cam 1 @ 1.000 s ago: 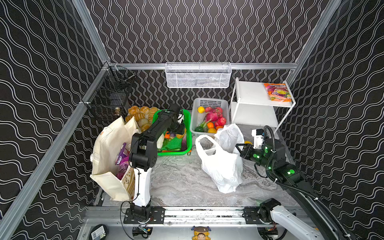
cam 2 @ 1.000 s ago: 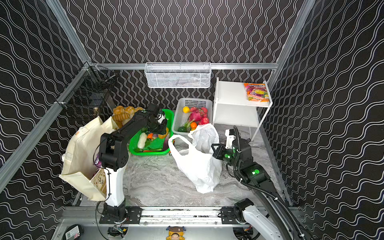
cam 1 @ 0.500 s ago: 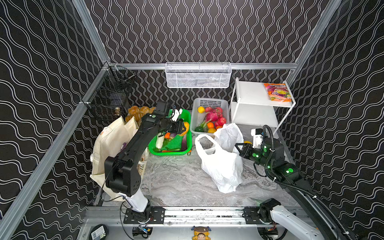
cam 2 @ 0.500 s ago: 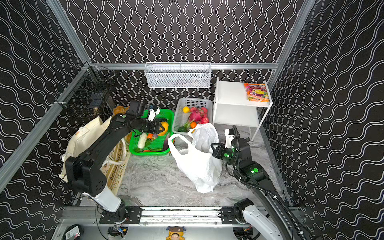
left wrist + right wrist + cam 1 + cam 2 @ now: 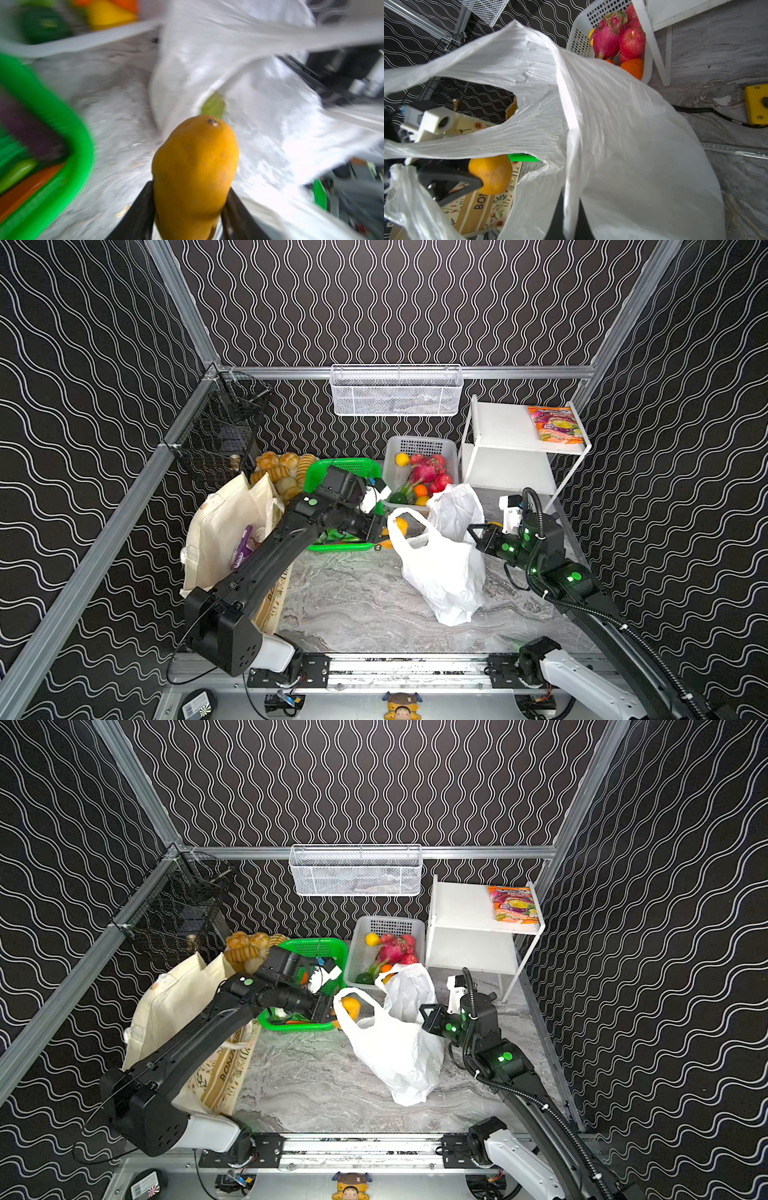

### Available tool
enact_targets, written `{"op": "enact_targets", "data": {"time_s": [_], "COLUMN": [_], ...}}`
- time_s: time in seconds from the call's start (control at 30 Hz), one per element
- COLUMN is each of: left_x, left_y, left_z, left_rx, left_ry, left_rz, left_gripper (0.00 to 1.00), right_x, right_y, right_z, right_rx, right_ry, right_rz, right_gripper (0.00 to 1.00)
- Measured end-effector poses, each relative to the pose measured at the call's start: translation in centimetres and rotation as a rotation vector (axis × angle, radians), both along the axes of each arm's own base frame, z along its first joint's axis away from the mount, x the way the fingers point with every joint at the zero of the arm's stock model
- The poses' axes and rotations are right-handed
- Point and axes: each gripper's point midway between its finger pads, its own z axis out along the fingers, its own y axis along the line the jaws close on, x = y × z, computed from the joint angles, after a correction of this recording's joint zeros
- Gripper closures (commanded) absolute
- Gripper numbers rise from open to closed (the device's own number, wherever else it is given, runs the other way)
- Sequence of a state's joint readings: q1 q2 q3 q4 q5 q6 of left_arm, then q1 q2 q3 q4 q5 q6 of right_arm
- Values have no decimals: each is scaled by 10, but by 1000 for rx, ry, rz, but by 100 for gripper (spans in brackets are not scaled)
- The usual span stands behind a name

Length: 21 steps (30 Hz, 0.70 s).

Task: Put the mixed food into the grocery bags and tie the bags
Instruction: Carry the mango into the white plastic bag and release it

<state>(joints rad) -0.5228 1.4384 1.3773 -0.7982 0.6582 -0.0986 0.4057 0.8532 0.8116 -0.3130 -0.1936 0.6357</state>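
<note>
Letters "BON" on the printed side of the cream canvas tote

Both top views overhead, wrist views close, sharing white bag

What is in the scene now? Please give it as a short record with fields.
left gripper: shut on the fruit
fruit: yellow-orange, beside the plastic bag's handle loop, not yet inside
right gripper: shut on the rim of the plastic bag, holding it up
tote: stands on the left, a purple packet in it
green basket: under the left arm, vegetables in it
white basket: behind the plastic bag, fruit in it
</note>
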Motion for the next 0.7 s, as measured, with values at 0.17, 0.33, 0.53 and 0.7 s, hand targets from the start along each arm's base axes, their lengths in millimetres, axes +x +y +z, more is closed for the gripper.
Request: {"op": "enact_targets", "data": {"time_s": [0.17, 0.33, 0.53, 0.7], "left_x": [-29, -31, -23, -16], "left_y": [-38, -60, -84, -102], "left_z": [6, 20, 24, 23], "left_rx": [-45, -112, -143, -149], "left_ry": [21, 6, -5, -16], "left_rz": [-145, -188, -213, -221], "left_gripper": [52, 51, 50, 45], "right_x": [0, -1, -5, -7], "right_y": [1, 2, 8, 13], "right_z": [0, 1, 3, 8], "right_rx": [3, 4, 13, 15], "right_ry": [0, -3, -18, -43], "right_rz": [6, 11, 57, 99], "right_gripper": [100, 100, 100, 100]}}
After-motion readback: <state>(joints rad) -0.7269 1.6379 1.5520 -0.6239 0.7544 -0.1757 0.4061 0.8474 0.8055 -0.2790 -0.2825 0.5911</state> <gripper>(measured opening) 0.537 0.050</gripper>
